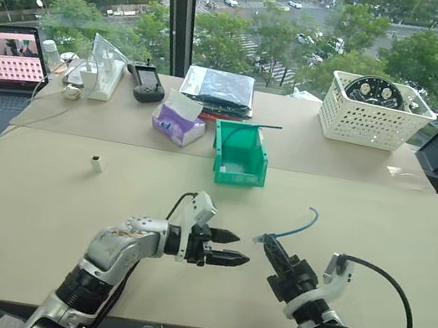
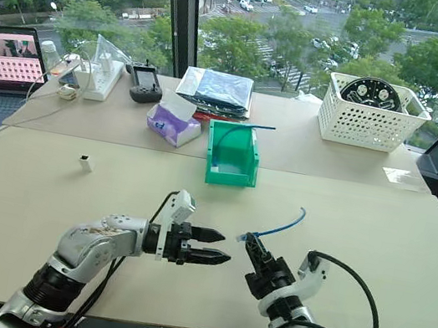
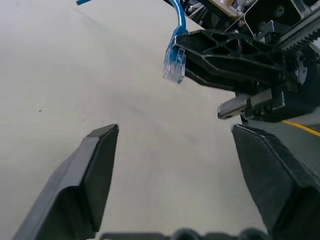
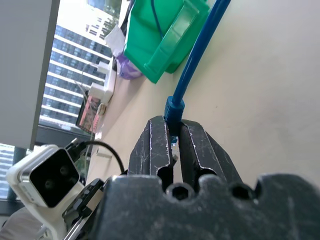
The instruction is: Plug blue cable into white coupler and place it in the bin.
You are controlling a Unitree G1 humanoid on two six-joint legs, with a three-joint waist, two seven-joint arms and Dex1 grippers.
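Near the desk's front edge, right gripper fingers pinch blue cable; left gripper agape, empty; white coupler far off, unplugged; bin waits.

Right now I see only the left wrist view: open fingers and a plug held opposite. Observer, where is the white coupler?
Observer: The white coupler stands alone on the table, well left of the left gripper.
Operator: And the bin?
Observer: The bin sits beyond both grippers, a darker blue cable draped into it.
Operator: Where does the blue cable run?
Observer: It curves from the right gripper toward the bin, attached to nothing.
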